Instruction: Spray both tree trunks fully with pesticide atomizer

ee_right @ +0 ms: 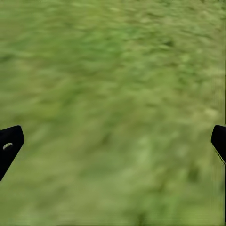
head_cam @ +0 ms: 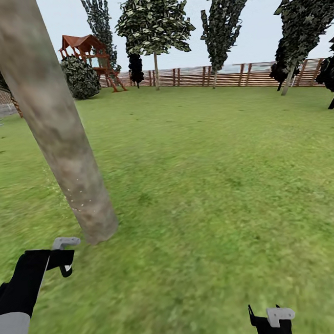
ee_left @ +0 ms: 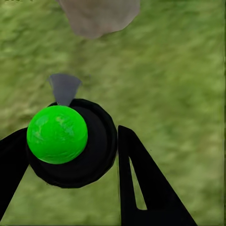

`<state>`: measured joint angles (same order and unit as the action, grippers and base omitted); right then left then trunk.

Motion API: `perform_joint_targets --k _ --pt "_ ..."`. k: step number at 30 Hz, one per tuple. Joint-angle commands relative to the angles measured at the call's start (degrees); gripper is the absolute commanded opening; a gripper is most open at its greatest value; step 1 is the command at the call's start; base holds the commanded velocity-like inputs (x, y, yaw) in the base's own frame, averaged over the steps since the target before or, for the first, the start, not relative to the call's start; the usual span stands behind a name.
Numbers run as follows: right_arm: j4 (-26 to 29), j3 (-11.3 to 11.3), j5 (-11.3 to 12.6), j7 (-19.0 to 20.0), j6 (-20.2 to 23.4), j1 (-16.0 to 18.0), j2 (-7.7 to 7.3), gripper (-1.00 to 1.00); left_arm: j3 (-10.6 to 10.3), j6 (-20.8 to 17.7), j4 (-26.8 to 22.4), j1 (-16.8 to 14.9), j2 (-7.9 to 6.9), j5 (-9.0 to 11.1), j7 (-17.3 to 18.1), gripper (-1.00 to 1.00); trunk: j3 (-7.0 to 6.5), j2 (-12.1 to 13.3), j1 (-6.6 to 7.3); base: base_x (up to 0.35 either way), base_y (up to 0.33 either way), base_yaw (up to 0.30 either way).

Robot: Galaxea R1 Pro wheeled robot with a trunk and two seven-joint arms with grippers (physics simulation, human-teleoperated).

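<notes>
A thick tree trunk [head_cam: 62, 138] of blotchy grey-tan bark leans across the left of the head view and meets the lawn just ahead of my left gripper [head_cam: 65, 260]. A few pale specks dot its bark low down. In the left wrist view my left gripper [ee_left: 73, 134] is shut on the pesticide atomizer [ee_left: 70, 146], a black round body with a bright green cap. Its grey nozzle [ee_left: 64, 88] points toward the trunk's base [ee_left: 99, 16]. My right gripper [head_cam: 270, 323] hangs low at the bottom right. Its fingers [ee_right: 9, 143] stand wide apart, open over bare grass.
The green lawn [head_cam: 211, 174] stretches to a brown slat fence [head_cam: 231, 75]. Several trees [head_cam: 153, 25] line the fence. A red-roofed play tower [head_cam: 90, 53] and a dark shrub [head_cam: 80, 77] stand at the back left.
</notes>
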<state>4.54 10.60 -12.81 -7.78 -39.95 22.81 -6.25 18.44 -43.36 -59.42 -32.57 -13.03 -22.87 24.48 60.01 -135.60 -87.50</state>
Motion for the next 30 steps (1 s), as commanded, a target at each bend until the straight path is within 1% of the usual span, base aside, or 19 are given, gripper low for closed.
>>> perform_joint_targets --k 1,14,27,30 --pt "-0.1 0.3 -0.6 -0.3 -0.1 0.0 0.01 1.0 0.1 -0.1 -0.1 0.0 0.02 -0.6 0.6 -1.0 0.05 0.0 0.0 0.146 -0.217 0.008" --pt "-0.1 0.3 -0.6 -0.3 -0.1 0.0 0.01 1.0 0.1 -0.1 -0.1 0.0 0.02 -0.7 0.5 -1.0 0.05 0.0 0.0 0.13 -0.247 0.018" --pt "-0.1 0.3 -0.6 -0.3 -0.1 0.0 0.05 1.0 0.1 -0.1 -0.1 0.0 0.02 -0.7 0.5 -1.0 0.05 0.0 0.0 0.049 -0.269 0.262" --pt "-0.1 0.3 -0.6 -0.3 -0.1 0.0 0.05 1.0 0.1 -0.1 -0.1 0.0 0.02 -0.7 0.5 -1.0 0.05 0.0 0.0 0.132 -0.264 0.113"
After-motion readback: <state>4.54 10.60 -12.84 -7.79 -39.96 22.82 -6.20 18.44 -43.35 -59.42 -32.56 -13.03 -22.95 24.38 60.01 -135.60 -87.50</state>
